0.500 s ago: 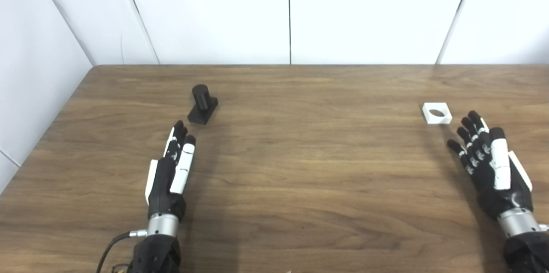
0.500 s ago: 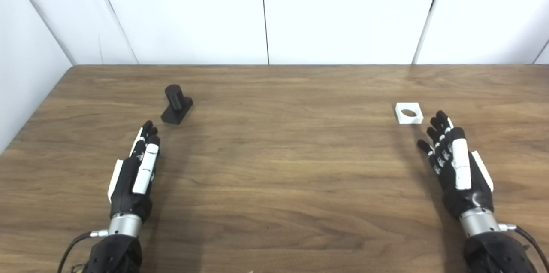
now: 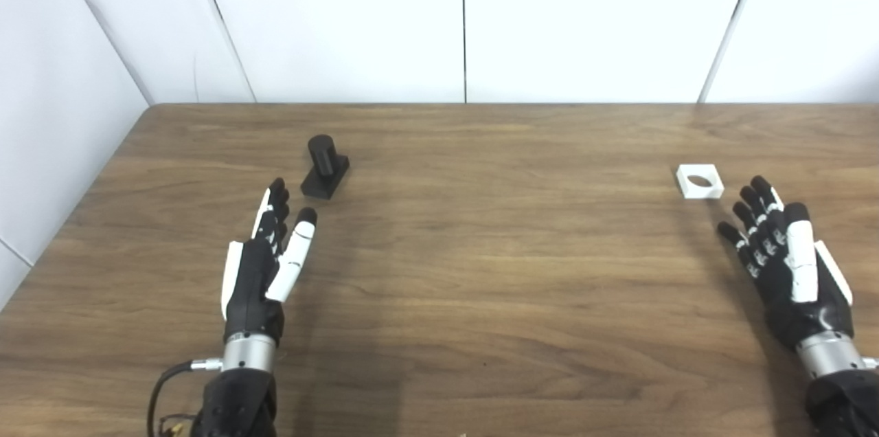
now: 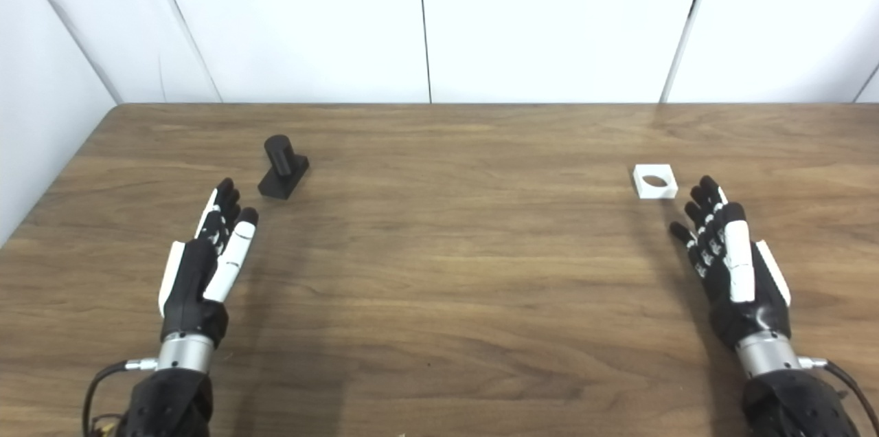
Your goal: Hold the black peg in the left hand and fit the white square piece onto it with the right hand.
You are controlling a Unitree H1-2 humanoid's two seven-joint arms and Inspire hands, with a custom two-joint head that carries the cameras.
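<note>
Your left hand (image 3: 264, 265) sits over the near left part of the counter (image 3: 481, 272), fingers stretched forward and a little spread, thumb out to the side, holding nothing. Its fingertips point toward the peg (image 3: 324, 165) and stop just short of it, slightly to the peg's left; there is a clear strip of wood between them, so no contact. The peg is a black cylinder rising from a flat black base, standing on the counter at far left, with the base turned at an angle to the counter's edge. A dark cable runs from your left wrist down toward the bottom edge.

Your right hand (image 3: 783, 251) hangs over the right side of the counter, likewise spread wide and empty, fingers fanned and aimed up and to the left. The square (image 3: 699, 181), white with a round hole through its middle, lies flat on the counter just beyond those fingertips and a touch to their left. Hand and square are close but apart.

Peg and square are well apart from each other, on opposite sides of the counter, with bare wood grain between them. White wall panels stand behind the counter's far edge and along its left side.
</note>
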